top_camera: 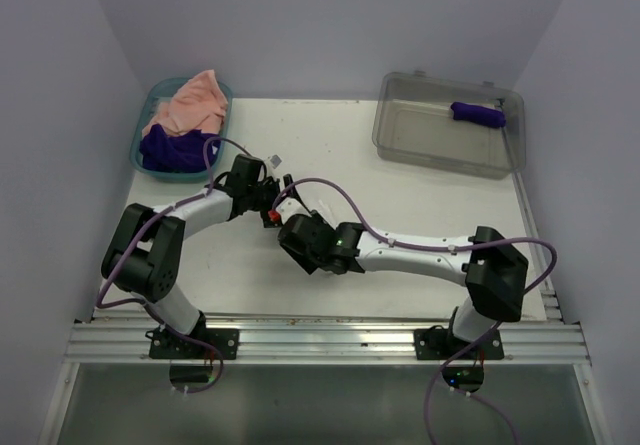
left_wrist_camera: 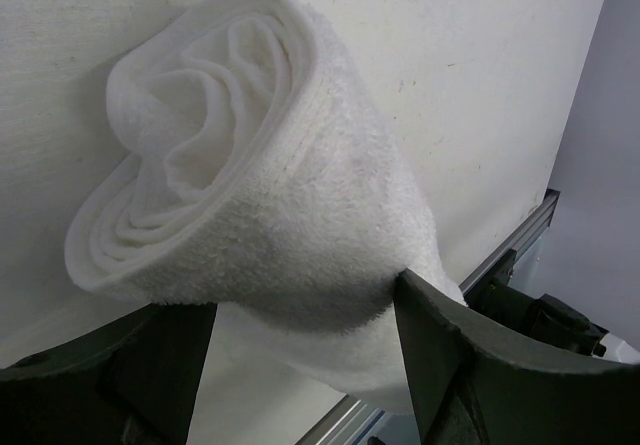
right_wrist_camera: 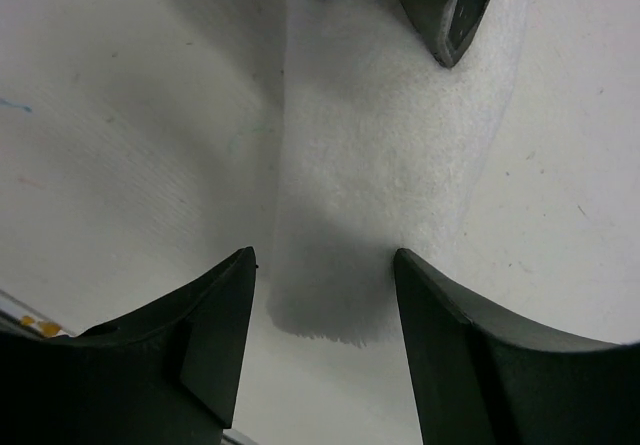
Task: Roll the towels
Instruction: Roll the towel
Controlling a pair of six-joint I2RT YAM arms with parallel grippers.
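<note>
Your left hand [left_wrist_camera: 300, 300] clasps the soft, springy white towel roll [left_wrist_camera: 300, 165], your right hand [right_wrist_camera: 322, 260] stands open; grip across all layers.

The left arm [top_camera: 195, 210] and right arm [top_camera: 420, 255] each have silver-white links between chunky black joint housings and stand on black base plates. A purple cable [top_camera: 330, 190] runs along each arm. A small green light [top_camera: 343, 230] glows near the right wrist. The fingers [left_wrist_camera: 480, 365] are dark, matte and curved.

White towel [left_wrist_camera: 300, 215]: near end hidden behind left fingers [left_wrist_camera: 470, 365]; indiscernible from overhead.
</note>
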